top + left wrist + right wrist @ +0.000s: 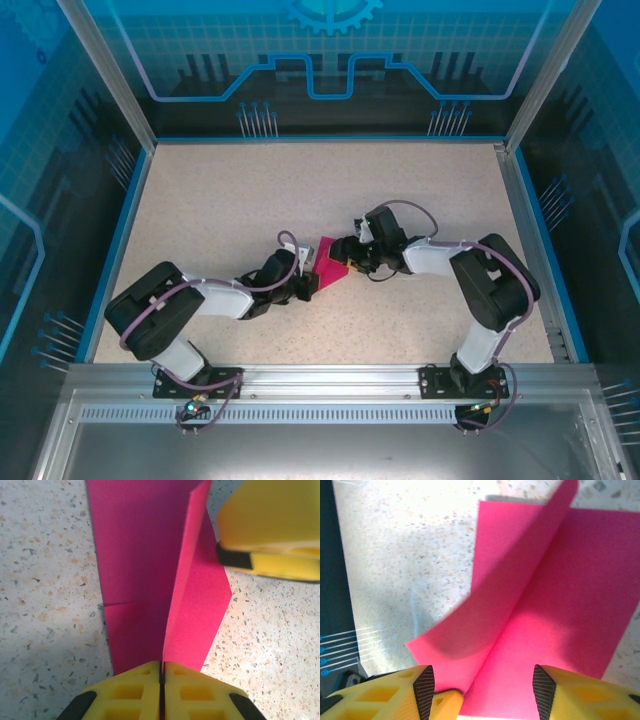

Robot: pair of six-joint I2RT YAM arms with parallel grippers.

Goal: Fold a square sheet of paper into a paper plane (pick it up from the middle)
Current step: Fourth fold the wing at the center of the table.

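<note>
The square sheet of paper point(333, 262) is magenta-pink and lies partly folded on the speckled table between both arms. In the left wrist view the paper point(145, 555) has one flap standing upright along a crease, and my left gripper point(162, 662) is shut on the near end of that raised fold. From above, the left gripper point(308, 275) sits at the paper's left corner. My right gripper point(350, 252) is at the paper's right side. It hovers open point(482, 685), its fingers straddling the pink paper point(560, 595) with the lifted flap slanting away between them.
The speckled tabletop point(220, 200) has free room all around the paper. Blue-edged walls and metal posts point(520, 190) bound it. One yellow finger of the right gripper point(270, 535) hangs close to the paper's far right edge in the left wrist view.
</note>
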